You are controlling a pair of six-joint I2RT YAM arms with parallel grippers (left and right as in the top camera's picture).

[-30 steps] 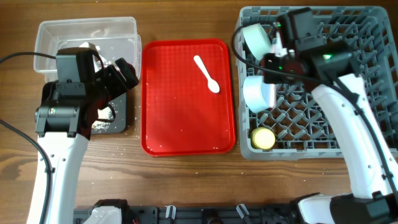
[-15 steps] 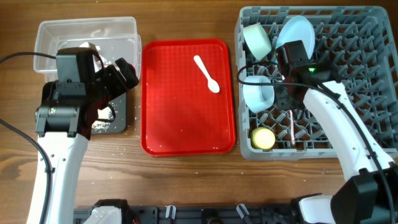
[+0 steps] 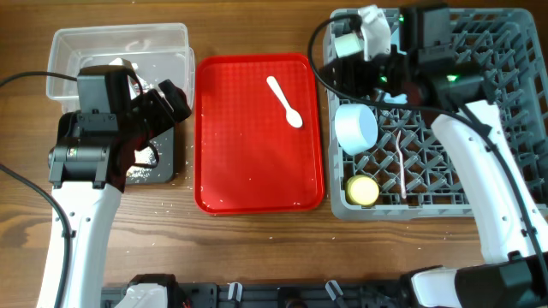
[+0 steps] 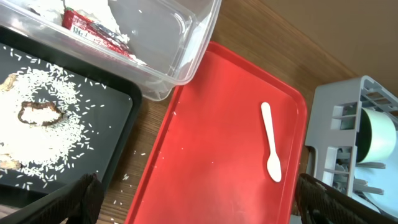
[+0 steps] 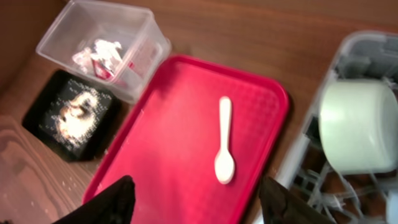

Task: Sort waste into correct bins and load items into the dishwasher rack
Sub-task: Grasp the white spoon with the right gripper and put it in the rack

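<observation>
Left gripper (image 4: 199,186): fingers spread wide, nothing between them. In the overhead view the left arm sits above the black tray (image 3: 164,168), by the near edge of the clear tub (image 3: 64,47).

Right gripper (image 5: 199,191): also spread wide and empty. The right arm reaches across the far left corner of the dishwasher rack (image 3: 514,111), and its wrist camera looks out over the red serving tray (image 3: 257,162).

Waste:
- The red snack wrapper (image 4: 93,30), with its white paper bits, lies inside the clear tub.
- The food scraps (image 4: 38,114) lie in the black tray, a brownish lump in a scatter of white grains (a few stray grains lie on the wooden table (image 3: 257,257) just beside the tray).

Items:
- The white spoon (image 3: 284,101) lies alone on the red serving tray, bowl end toward the near right.
- The pale green bowl (image 5: 360,124) stands on its side at the rack's far left corner, partly under the right arm in the overhead view.
- The light blue bowl (image 3: 355,128) stands on its side among the pegs, along the rack's left side.
- The yellow cup (image 3: 362,190) sits in the near left corner.
- The white fork (image 3: 401,167) lies among the pegs just right of the cup.
</observation>
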